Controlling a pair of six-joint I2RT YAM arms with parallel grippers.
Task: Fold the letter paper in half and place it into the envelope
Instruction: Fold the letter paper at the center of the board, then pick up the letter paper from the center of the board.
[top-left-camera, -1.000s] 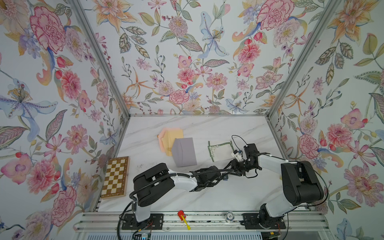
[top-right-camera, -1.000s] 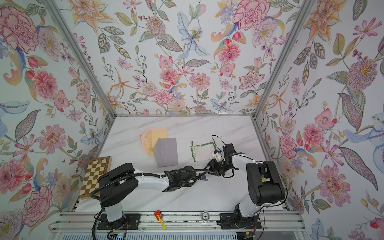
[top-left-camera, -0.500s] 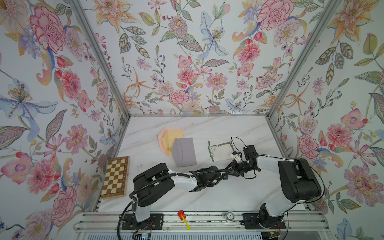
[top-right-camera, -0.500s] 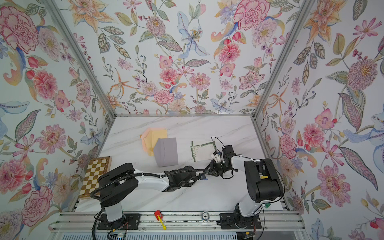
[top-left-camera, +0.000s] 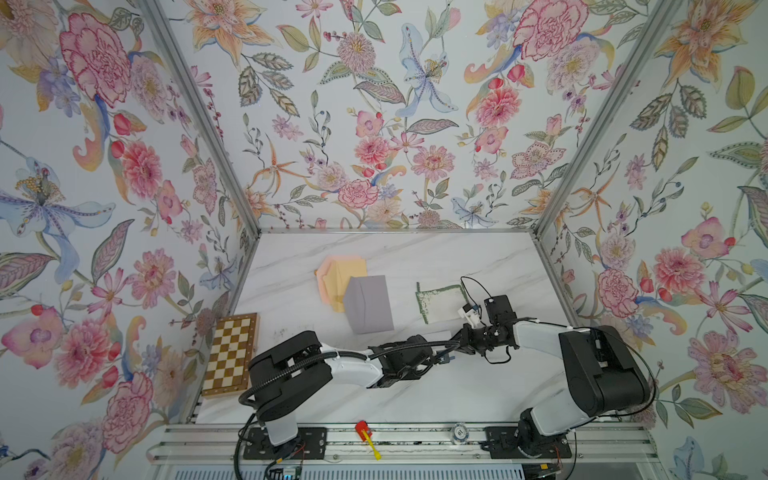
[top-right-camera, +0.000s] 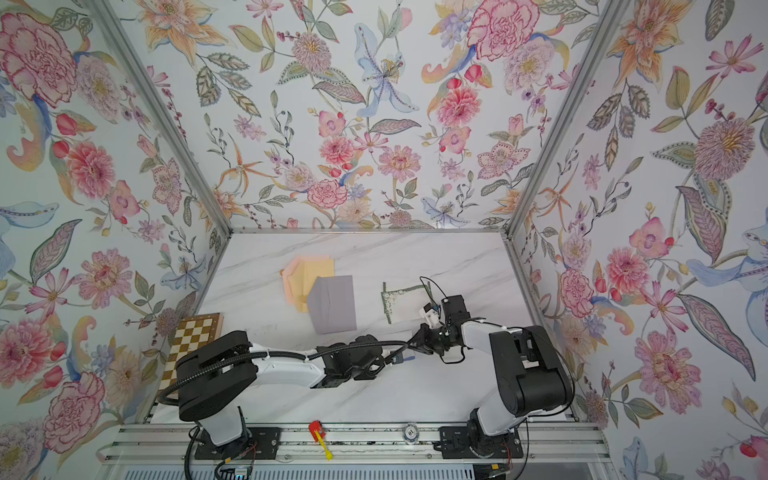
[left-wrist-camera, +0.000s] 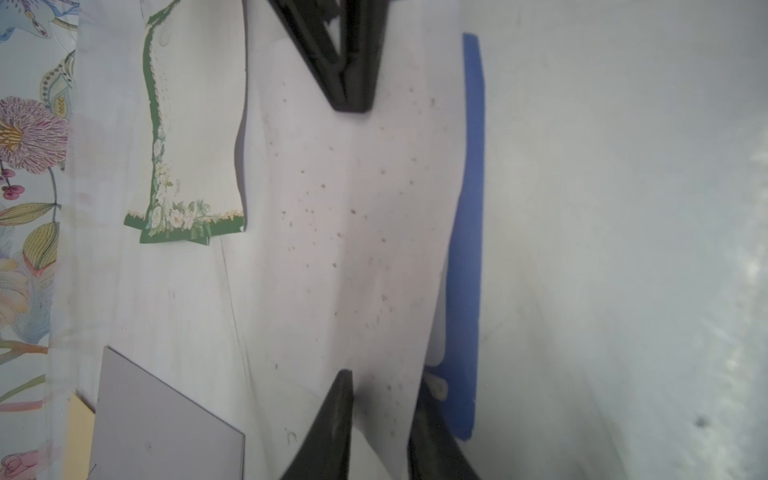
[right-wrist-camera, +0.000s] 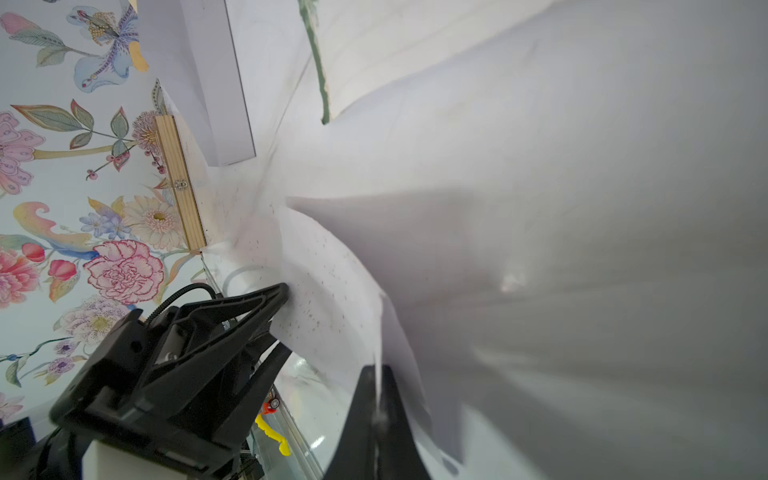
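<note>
The letter paper (top-left-camera: 441, 302), white with a green floral border, lies right of centre in both top views; in front of it a separate sheet is lifted and curled over, blank speckled back (left-wrist-camera: 353, 216) showing. My right gripper (right-wrist-camera: 378, 370) is shut on the separate sheet's raised edge. My left gripper (left-wrist-camera: 384, 378) faces it, jaws apart, with the same edge running loose between the fingers (left-wrist-camera: 336, 415). The two grippers meet just in front of the green-bordered paper. A grey envelope (top-left-camera: 369, 304) lies left of the paper, partly over a yellow-peach envelope (top-left-camera: 336, 272).
A folded wooden chessboard (top-left-camera: 230, 355) sits at the table's left edge. A blue-bordered paper edge shows under the lifted paper. A red and yellow tool (top-left-camera: 366, 433) lies on the front rail. Floral walls enclose three sides.
The right gripper has closed onto the speckled paper's edge and edged left. The left gripper, shut a second ago, has parted its jaws and let go of the paper.
</note>
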